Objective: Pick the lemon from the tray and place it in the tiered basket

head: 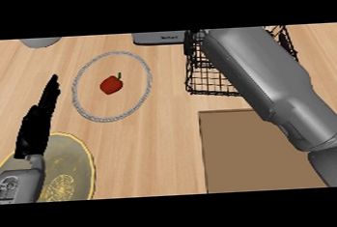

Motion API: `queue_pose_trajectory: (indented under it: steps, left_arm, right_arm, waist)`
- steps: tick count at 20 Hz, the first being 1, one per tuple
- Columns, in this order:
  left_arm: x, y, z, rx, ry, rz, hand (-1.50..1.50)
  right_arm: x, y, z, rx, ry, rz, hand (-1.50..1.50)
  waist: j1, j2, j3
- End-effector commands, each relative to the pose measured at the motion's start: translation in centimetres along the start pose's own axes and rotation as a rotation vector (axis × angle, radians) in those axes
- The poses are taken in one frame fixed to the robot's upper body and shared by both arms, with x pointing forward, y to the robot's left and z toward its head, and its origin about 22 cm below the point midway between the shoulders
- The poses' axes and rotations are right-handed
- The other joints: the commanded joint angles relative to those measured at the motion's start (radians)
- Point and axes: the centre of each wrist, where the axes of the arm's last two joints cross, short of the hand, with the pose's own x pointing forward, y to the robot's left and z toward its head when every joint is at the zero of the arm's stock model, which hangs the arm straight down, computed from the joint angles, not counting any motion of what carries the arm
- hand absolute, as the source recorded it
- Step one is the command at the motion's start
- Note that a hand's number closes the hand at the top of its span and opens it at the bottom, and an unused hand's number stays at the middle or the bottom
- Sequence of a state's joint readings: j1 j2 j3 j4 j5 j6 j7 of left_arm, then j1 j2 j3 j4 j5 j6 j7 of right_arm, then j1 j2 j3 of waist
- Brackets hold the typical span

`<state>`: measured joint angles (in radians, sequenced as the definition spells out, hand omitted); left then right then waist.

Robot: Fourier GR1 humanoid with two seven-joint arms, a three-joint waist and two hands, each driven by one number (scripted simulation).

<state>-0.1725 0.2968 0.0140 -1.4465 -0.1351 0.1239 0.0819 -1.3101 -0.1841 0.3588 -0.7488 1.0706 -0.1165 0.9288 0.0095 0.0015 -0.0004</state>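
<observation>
**Right arm at the basket, lemon out of sight**

The right forearm (270,81) comes in from the near right corner of the counter (158,135) and runs up across the black wire tiered basket (205,79), which stands near the far right edge. The arm covers most of the basket's middle. The right hand is hidden beyond the end of the arm, so I cannot tell whether it is spread or closed on anything. The lemon does not show either, and I cannot tell where it lies.

The brown tray (238,155) sits at the near right, just in front of the basket, with the forearm crossing its right side.

The left hand (38,123) rests near the left edge, fingers straight, together and pointing away, holding nothing. It stands above a yellow patterned plate (77,159) at the near left corner.

Left of the basket lies a silver-rimmed plate (75,89) with a red fruit (111,85) with a green stalk on it. At the far edge are a grey rounded object (40,42) and a grey box (159,38)
</observation>
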Motion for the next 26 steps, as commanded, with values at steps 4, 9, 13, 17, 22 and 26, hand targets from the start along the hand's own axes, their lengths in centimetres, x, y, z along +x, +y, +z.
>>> queue_pose_trajectory:
  steps: [4,9,13,17,22,26]
  left_arm:
    - [-0.9,1.3,0.2,0.012,-0.002,0.004,0.0]
    - [-0.1,1.3,-0.1,-0.004,-0.003,-0.01,0.0]
    - [-0.4,1.9,0.2,-0.017,-0.006,-0.003,0.0]
    - [-0.5,-0.3,0.8,-0.009,0.0,0.001,0.0]
    - [1.6,1.1,0.0,0.003,-0.006,-0.001,0.0]
    - [-0.3,0.9,-0.1,0.006,-0.006,0.009,0.0]
  right_arm:
    - [-4.2,0.5,-2.9,0.083,-0.05,-0.006,1.5]
    - [-6.3,3.5,-2.2,0.185,-0.051,-0.075,1.5]
    - [-8.5,5.0,-2.9,0.279,-0.017,-0.148,1.5]
    - [-9.1,7.1,-2.3,0.385,0.139,-0.262,-1.5]
    - [-11.3,7.7,-1.6,0.271,0.102,-0.4,-1.5]
    - [-9.4,6.6,-1.0,0.19,0.118,-0.494,-1.5]
  waist:
    - [0.002,0.001,0.0]
    - [-0.002,-0.001,0.0]
    - [0.002,0.001,0.001]
    - [0.006,0.003,0.001]
    - [-0.004,-0.001,0.001]
    - [-0.005,-0.001,0.0]
